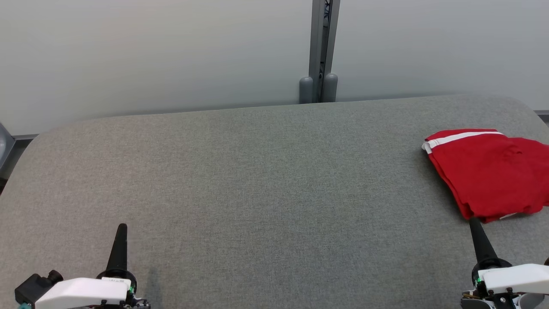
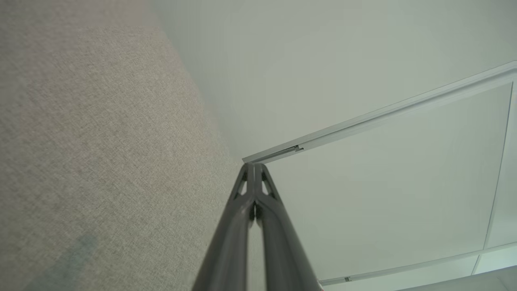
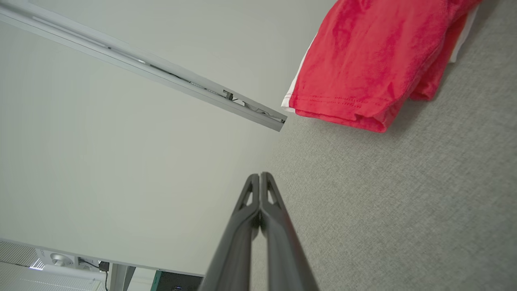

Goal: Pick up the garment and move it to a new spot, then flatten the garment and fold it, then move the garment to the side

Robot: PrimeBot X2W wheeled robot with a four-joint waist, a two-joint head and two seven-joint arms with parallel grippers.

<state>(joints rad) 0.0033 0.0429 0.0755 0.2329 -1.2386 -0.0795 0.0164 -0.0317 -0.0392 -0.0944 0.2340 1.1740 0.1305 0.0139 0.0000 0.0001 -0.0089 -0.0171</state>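
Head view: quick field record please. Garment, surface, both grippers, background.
garment: red with a white stripe, folded, lying at the table's right side, partly cut off by the picture's edge
table: grey fabric top, rounded far corners
left gripper: shut, empty, lower left, far from the garment
right gripper: shut, empty, tip close to the garment's near edge; the right wrist view shows a gap
background: pale wall panels, grey post behind the table

Red white-striped garment [image 1: 484, 180], grey table [image 1: 240, 180]
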